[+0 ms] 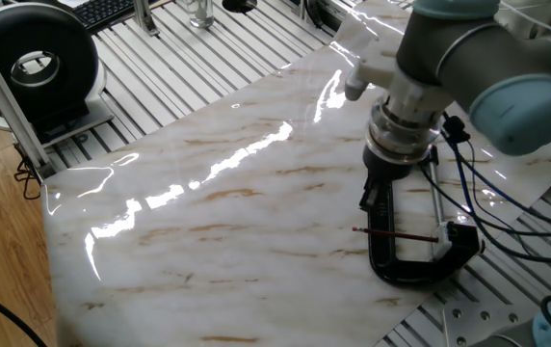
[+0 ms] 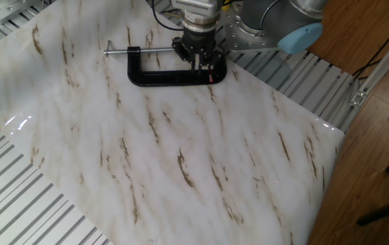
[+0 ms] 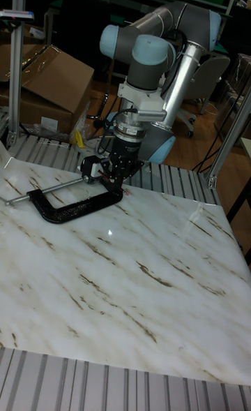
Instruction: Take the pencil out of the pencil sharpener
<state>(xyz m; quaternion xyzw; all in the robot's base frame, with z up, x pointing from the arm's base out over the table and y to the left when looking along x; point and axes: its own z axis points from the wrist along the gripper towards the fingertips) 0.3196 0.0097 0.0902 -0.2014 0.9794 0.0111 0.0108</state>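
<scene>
We see the pencil (image 1: pixel 396 233) not yet withdrawn; the claw (image 1: pixel 374 196) hovers above, mostly closed.

Two high cameras face the marble table (image 1: pixel 208 222) from adjacent sides; the tall view looks along it, lower.

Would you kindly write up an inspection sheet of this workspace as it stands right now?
Surface: marble-patterned sheet on a slatted metal table.
Job's things: pencil, a thin dark-red stick, lies across the black clamp; pencil sharpener not clearly visible.
Clutter: only the clamp, its screw rod sticking out.
Gripper: gripper low over the clamp's end; jaws mostly closed.
Cables: black and blue cables hang from the wrist.
Surroundings: black round device, cardboard box, wooden floor.
</scene>
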